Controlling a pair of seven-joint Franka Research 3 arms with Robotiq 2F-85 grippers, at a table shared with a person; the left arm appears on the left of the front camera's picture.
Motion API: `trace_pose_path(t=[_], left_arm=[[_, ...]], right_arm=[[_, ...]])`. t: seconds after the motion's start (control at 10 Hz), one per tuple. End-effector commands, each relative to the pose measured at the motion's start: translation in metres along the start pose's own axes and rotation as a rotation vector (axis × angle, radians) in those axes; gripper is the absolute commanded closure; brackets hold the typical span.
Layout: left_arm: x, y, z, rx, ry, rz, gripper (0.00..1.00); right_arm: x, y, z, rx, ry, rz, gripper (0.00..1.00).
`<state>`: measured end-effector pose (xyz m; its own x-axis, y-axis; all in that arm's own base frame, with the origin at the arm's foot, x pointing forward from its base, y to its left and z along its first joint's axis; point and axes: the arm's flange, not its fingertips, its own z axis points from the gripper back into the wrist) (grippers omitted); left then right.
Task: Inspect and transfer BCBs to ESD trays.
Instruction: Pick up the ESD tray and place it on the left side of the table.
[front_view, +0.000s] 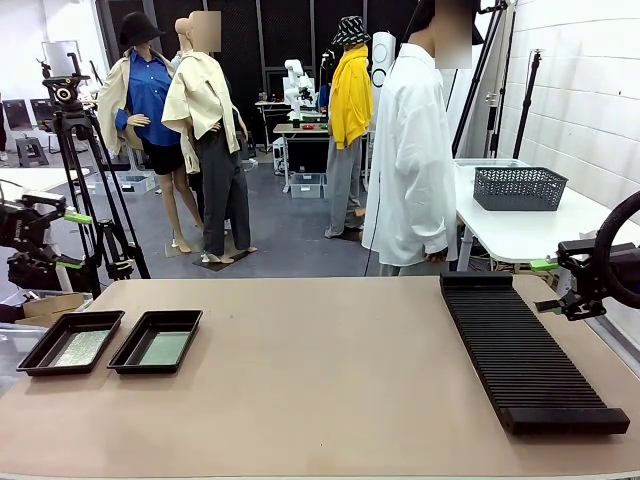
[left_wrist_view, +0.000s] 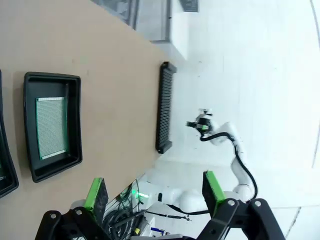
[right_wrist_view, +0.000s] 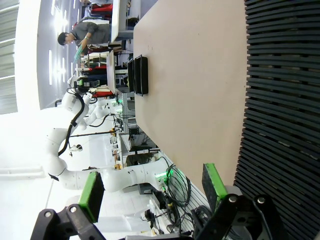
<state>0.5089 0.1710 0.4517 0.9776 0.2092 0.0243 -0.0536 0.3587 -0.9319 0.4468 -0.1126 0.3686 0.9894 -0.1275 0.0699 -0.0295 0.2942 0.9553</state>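
At far left you've got the left gripper (front_view: 70, 240) off the table's left edge, raised, jaws spread wide w/ nothing between the green pads (left_wrist_view: 95, 194). Next, two ESD trays sit side by side near the back-left of the table (front_view: 320, 360): left tray (front_view: 70, 342) and right tray (front_view: 155, 341), nearly touching, each w/ one BCB lying flat on its floor, left BCB (front_view: 80, 347) and right BCB (front_view: 164, 347). Left wrist cam looks down on the right tray, board centred inside the rim. Mid-table is bare tan surface. A mannequin in a white shirt (front_view: 412, 160) stands at the far edge, right of centre. Right side: long black ribbed rack (front_view: 520, 350) running front to back. Far right, right gripper (front_view: 552, 285) hangs just beside the rack, jaws spread, holding nothing.
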Motion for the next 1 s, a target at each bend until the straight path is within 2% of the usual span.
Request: trace_pose_path(t=[0.0, 0.2, 0.4, 0.6, 0.9], left_arm=[[-0.012, 0.02, 0.002, -0.12, 0.01, -0.049, 0.0], [-0.024, 0.035, 0.012, -0.17, 0.035, -0.046, 0.0], [-0.03, 0.049, 0.016, -0.186, 0.072, -0.111, 0.0], [-0.036, 0.058, 0.022, -0.204, 0.093, -0.123, 0.0], [-0.038, 0.064, 0.007, -0.185, 0.181, -0.117, 0.0]], right_arm=[[-0.003, 0.001, -0.001, -0.008, -0.007, 0.0, 0.0], [-0.003, 0.001, -0.001, -0.008, -0.007, 0.0, 0.0], [-0.003, 0.001, -0.001, -0.008, -0.007, 0.0, 0.0], [-0.003, 0.001, -0.001, -0.008, -0.007, 0.0, 0.0], [-0.003, 0.001, -0.001, -0.008, -0.007, 0.0, 0.0]])
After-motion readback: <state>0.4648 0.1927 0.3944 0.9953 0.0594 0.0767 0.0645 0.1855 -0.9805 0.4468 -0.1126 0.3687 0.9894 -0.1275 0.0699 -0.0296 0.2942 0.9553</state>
